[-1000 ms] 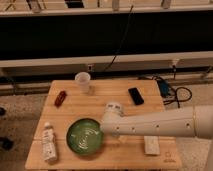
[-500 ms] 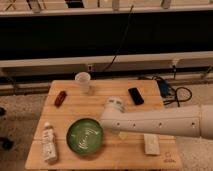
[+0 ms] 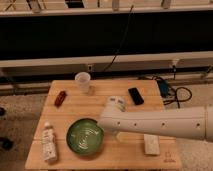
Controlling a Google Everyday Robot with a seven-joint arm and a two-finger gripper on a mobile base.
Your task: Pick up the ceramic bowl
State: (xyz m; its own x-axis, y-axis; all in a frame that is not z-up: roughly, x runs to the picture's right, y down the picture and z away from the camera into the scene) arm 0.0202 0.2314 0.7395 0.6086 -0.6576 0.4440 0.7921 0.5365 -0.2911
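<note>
Dark panelling fills the background, crossed by pale rails, with a black cable hanging down it toward the floor. In front stands a wooden table on a speckled floor.

The bowl sits upright on the front left part of the table, green and glossy, with a darker rim and pale swirls inside. Left of it, near the table's edge, lies a white bottle on its side. A small red-brown item lies farther back on the left, and a translucent cup stands upright at the back, just right of that. A black phone lies flat toward the back right. A white block lies near the front right, partly under the arm.

The white arm reaches in from the right, low across the table. The gripper is at its left end, right at the bowl's right rim, and overlaps that rim in this view. It is open, but whether it touches the bowl, I cannot tell; the arm's end hides it.

Beyond the table's right corner, a blue item and coiled cords lie on the floor.
</note>
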